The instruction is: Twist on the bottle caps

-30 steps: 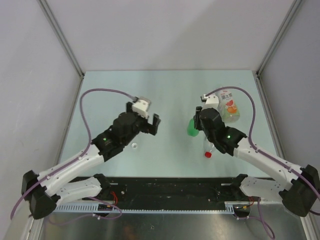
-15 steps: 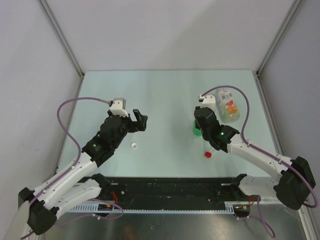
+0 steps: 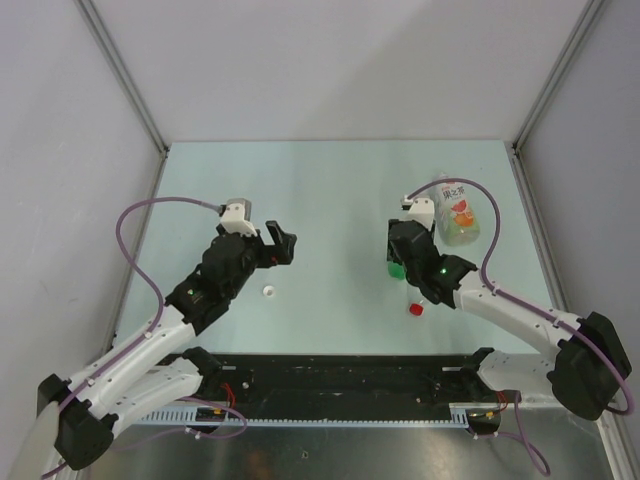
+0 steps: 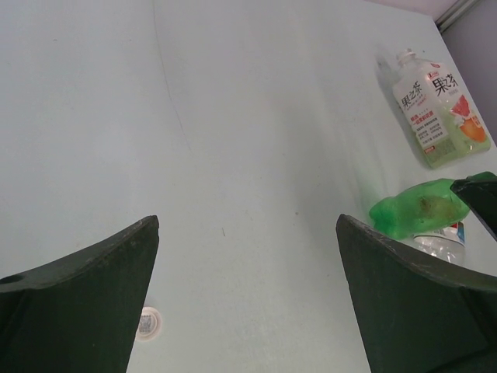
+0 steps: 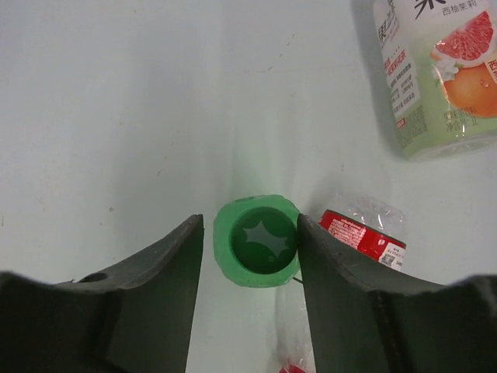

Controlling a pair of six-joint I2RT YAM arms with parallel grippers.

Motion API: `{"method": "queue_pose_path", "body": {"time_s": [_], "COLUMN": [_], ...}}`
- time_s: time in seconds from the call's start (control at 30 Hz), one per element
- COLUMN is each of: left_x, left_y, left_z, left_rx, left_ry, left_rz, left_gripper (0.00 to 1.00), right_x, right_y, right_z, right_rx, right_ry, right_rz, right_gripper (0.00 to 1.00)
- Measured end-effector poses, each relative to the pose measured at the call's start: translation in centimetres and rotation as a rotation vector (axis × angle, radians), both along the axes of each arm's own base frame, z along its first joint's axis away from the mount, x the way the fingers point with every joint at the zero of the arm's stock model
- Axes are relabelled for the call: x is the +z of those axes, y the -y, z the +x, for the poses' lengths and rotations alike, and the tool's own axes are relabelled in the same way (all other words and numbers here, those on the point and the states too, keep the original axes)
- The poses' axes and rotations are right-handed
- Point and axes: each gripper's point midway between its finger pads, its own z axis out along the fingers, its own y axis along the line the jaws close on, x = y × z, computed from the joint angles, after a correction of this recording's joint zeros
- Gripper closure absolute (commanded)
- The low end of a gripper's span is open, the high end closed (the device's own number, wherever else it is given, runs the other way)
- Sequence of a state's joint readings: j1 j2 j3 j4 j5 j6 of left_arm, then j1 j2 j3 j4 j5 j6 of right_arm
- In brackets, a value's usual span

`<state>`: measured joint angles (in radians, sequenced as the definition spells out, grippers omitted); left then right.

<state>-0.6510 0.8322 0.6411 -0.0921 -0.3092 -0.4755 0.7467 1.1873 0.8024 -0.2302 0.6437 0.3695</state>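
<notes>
The small green plastic bottle (image 5: pixel 256 241), light and thin-walled, is sitting mid-frame between the right tool's (image 5: pixel 250 225) part-open jaws; whether they are gripping, I cannot tell. A hold around its body is looking safest. The left tool (image 4: pixel 247 225) is gaping wide, empty. The wider clear bottle (image 4: pixel 435 109), upper right, is showing Chinese characters and grapefruit art.

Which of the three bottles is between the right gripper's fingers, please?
The small green bottle, seen end-on between the fingers of the right gripper; the slim red-labelled bottle and the wide fruit-labelled bottle lie outside them.
</notes>
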Motion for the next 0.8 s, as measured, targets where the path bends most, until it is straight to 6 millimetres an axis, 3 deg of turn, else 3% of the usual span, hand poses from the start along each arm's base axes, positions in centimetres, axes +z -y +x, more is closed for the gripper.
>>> {"method": "queue_pose_path", "body": {"time_s": [0.17, 0.3, 0.47, 0.63, 0.7, 0.8], "left_x": [0.0, -0.1, -0.3, -1.0, -1.2, -1.3], "left_y": [0.1, 0.2, 0.3, 0.8, 0.9, 0.9], "left_z": [-0.1, -0.1, -0.1, 0.1, 0.1, 0.2], "left_rx": [-0.005, -0.005, -0.011, -0.031, -0.037, -0.044], "left_ry": [-0.005, -0.009, -0.017, -0.04, -0.047, -0.051], "left_rz": [-0.007, -0.013, -0.008, 0.017, 0.028, 0.037], "left_gripper": [0.01, 0.01, 0.01, 0.01, 0.01, 0.01], "right_x": [0.0, 0.9, 3.7, 6.2, 7.0, 6.9], "right_y": [0.0, 0.1, 1.1, 5.1, 7.6, 10.7], "right_z": [-0.1, -0.3, -0.2, 2.2, 3.8, 6.0], "right_rx": [-0.008, 0.001, 0.024, -0.046, -0.101, -0.159], "right_ry": [-0.002, 0.018, 0.075, 0.11, 0.103, 0.066], "right_rz": [0.015, 0.035, 0.095, 0.145, 0.143, 0.121], "right_gripper": [0.25, 0.05, 0.01, 0.01, 0.01, 0.01]}}
